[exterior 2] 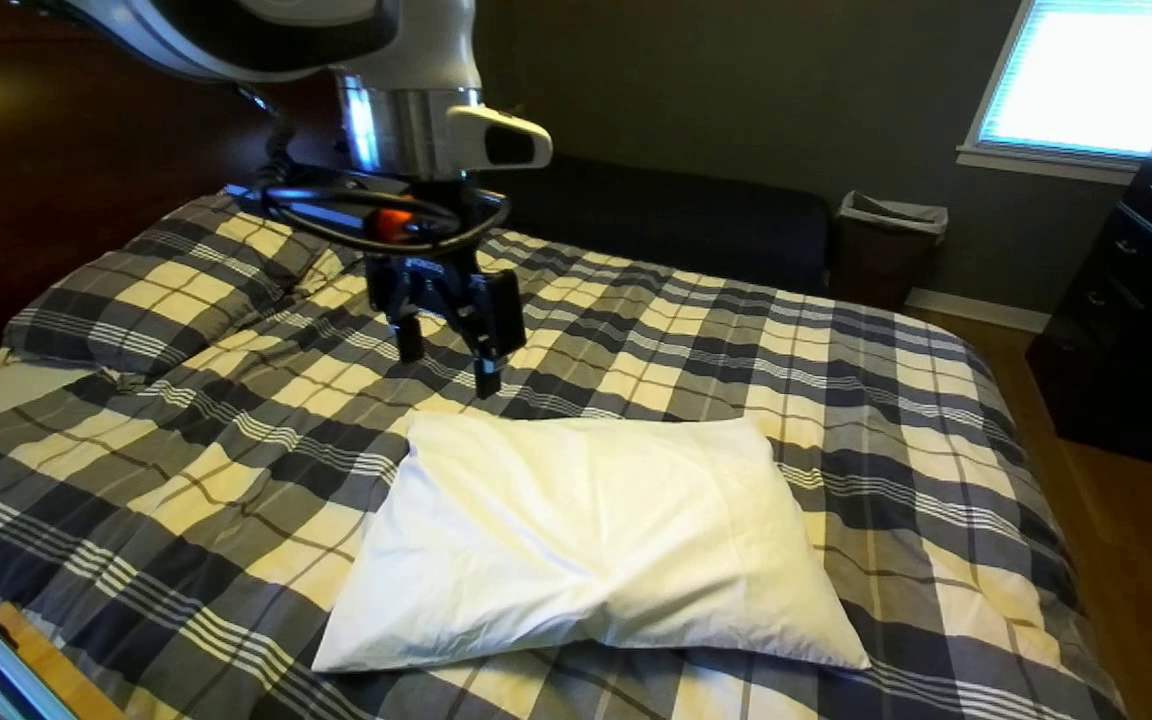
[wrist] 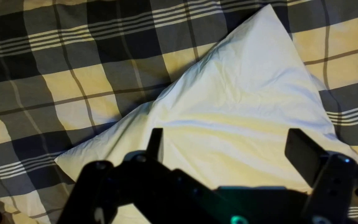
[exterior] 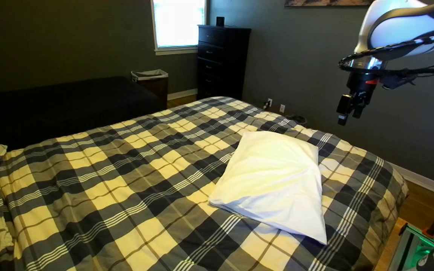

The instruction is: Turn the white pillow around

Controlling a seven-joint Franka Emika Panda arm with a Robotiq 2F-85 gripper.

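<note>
The white pillow [exterior 2: 586, 530] lies flat on the bed [exterior 2: 11, 392], over a bedspread [exterior: 89, 177] in yellow, grey and navy plaid. In an exterior view the white pillow [exterior: 273, 173] is right of the middle, a corner pointing to the near right. In an exterior view the white pillow [exterior 2: 656, 480] fills the near middle, a long edge facing near; that edge is pinched in around its middle, and creases fan out from there across the case.

The Robotiq gripper [exterior 2: 448, 364] hangs from the Panda arm [exterior: 398, 32], pointing down, a black cable [exterior 2: 366, 238] looped around the wrist. It is in the air, apart from the white pillow. In the wrist view the jaws stand wide, one half at left and one at right, with the white case showing below them and in the gap. In that view a corner of the white pillow reaches toward the far right and another points left.

A plaid-covered pillow [exterior 2: 146, 295] lies at the far left, in front of a dark wooden headboard [exterior 2: 56, 170]. Beyond the bed is a low piece of furniture under a dark cover [exterior: 70, 107], too dark to name more closely. Just beside its right end stands a brown hamper [exterior 2: 876, 255] with a pale liner. Farther right is a black chest of drawers [exterior: 220, 62], a small black device [exterior: 220, 21] on top, near a bright window [exterior: 179, 24].
</note>
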